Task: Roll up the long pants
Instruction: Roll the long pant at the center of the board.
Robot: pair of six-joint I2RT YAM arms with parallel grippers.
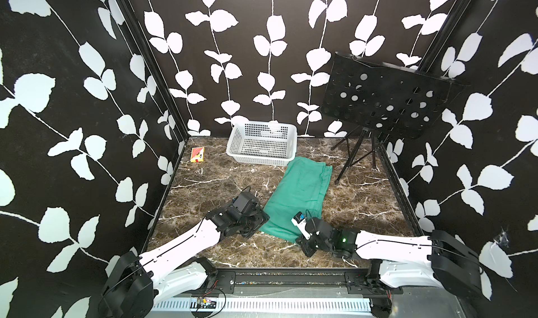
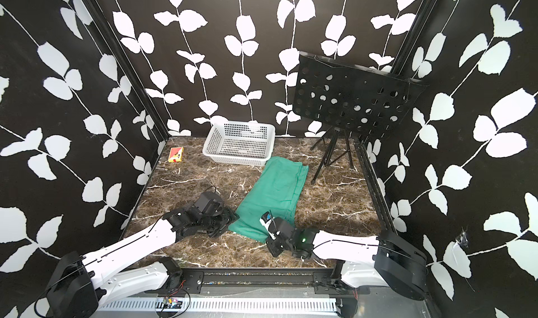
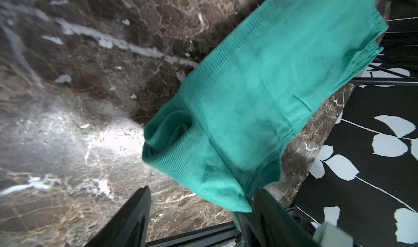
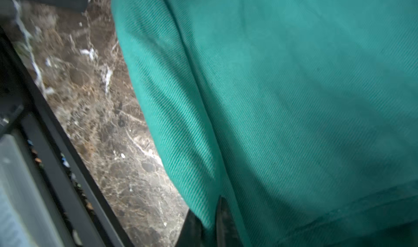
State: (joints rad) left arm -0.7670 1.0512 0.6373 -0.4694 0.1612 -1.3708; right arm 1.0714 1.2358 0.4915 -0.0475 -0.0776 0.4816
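The long pants [image 1: 297, 191] lie folded flat on the tabletop [image 1: 218, 185], near end at both arms: right gripper [image 4: 210, 214] jaws pressed together, pinching a fold of the edge, & left gripper [image 3: 201, 190] jaws spread & empty above the cloth's edge.

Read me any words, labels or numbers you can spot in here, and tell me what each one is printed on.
No text here can be read.
On the small red and yellow box: a printed design, too small to make out any words.
On the white part with a blue patch at the right arm's wrist: too small to read.
On the long pants and the white basket: no print shows.
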